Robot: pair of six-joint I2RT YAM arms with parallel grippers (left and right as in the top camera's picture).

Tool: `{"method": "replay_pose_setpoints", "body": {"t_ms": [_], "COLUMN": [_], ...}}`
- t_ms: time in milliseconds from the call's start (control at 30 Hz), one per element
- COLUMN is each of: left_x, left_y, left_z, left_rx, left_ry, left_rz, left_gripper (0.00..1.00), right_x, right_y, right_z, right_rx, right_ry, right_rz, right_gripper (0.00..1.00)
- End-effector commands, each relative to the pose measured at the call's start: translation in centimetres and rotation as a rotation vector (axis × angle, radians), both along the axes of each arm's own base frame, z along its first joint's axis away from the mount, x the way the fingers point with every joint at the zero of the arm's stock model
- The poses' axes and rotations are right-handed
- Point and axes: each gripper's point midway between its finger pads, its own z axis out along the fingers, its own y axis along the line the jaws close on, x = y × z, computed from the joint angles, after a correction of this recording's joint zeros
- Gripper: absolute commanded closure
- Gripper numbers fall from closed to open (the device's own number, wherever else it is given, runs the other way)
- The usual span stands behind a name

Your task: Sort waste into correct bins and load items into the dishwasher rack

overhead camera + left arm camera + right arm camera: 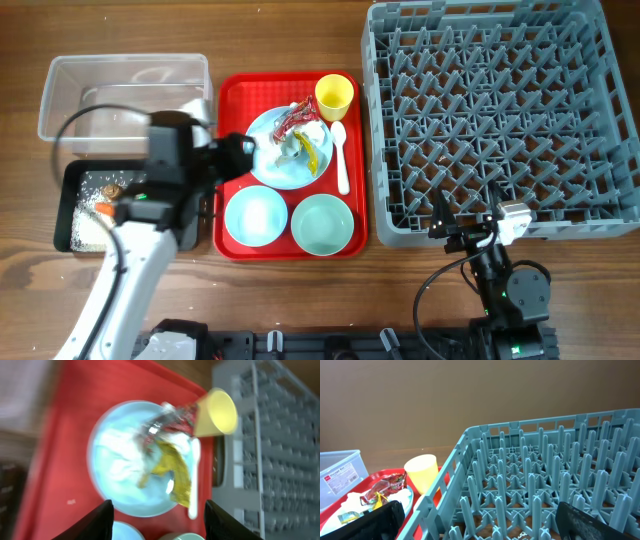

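Wide left gripper [157,506], yellow wrapper [174,467] just ahead, untouched.

Glossy red plastic tray [230,130], matt grey plastic rack [500,120], clear plastic tub [125,61], wooden table [300,30]

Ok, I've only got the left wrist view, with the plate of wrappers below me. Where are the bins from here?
Observer: The black tray lies on the table just left of the red tray, and the clear tub sits beyond it.
Operator: Anything in the black one yet?
Observer: Yes, it holds white rice grains and an orange carrot.
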Motion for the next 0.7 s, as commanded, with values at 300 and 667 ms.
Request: {"method": "replay_pose_setpoints", "body": {"t_ms": [300, 667], "left_x": [4.2, 5.8], "left_y": [-9.5, -9.6], "left_z": [-6.9, -13.5], "left_rx": [0.233, 0.294], "left_ry": [-0.120, -0.060], "left_rz": [-0.254, -0.237], "left_gripper": [0.37, 0.48], "right_x": [0.0, 0.0], "right_y": [-0.1, -0.1], "right_z": [0.1, 0.1], "right_rx": [-0.002, -0.001], "right_ry": [-0.004, -0.005], "right_rz": [-0.005, -0.005], "right_gripper": [0.00, 0.00]}}
